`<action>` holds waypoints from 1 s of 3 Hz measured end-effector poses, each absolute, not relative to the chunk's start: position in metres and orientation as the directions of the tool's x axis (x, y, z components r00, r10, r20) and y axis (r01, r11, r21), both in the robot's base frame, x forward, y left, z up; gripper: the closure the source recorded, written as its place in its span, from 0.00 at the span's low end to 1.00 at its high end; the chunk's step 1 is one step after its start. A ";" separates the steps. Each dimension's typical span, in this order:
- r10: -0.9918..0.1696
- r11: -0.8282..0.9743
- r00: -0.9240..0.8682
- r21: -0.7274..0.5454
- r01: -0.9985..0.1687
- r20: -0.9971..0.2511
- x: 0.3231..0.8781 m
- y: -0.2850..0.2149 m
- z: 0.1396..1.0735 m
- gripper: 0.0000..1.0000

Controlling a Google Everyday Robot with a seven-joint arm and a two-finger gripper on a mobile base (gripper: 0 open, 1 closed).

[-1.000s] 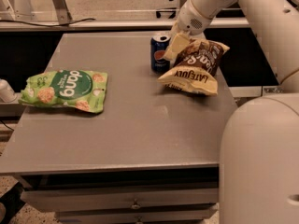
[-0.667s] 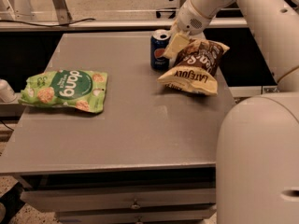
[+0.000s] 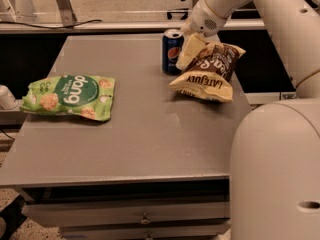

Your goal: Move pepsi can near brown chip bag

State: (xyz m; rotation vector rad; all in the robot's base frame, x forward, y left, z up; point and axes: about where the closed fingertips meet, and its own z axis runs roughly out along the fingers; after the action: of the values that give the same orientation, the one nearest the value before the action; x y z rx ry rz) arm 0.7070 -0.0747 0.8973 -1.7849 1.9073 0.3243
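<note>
The camera view shows a flat gray table point(image 3: 150, 134) with a drawer point(image 3: 142, 216) under its front edge. Behind the table there is a pale floor, a long rail and some metal legs. The robot's big white body point(image 3: 275, 179) fills the near right corner. A light green bag point(image 3: 70, 96) with the word "dang" lies flat on the left side of the table, well apart from the other things. Next to the picture from a second ago, almost nothing is different: both bags lie in the same spots, the can stands in about the same place, and the arm still reaches down from the top right. The pepsi can point(image 3: 172, 51) is small and dark blue, with a silver top and a round red, white and blue mark. It stands upright at the back of the table, just beside the brown chip bag point(image 3: 207, 71), which is crinkled, dark brown, with a cream end. The gripper point(image 3: 190, 51) is right beside the can, over the bag's left end. I cannot tell if it is open or closed.
</note>
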 end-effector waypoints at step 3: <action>-0.798 0.248 -0.101 -0.171 -0.953 -0.594 0.692 -0.120 0.921 0.00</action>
State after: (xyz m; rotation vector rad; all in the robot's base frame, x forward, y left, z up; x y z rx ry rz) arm 0.6918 -0.1195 0.9207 -1.5907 1.9383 0.3432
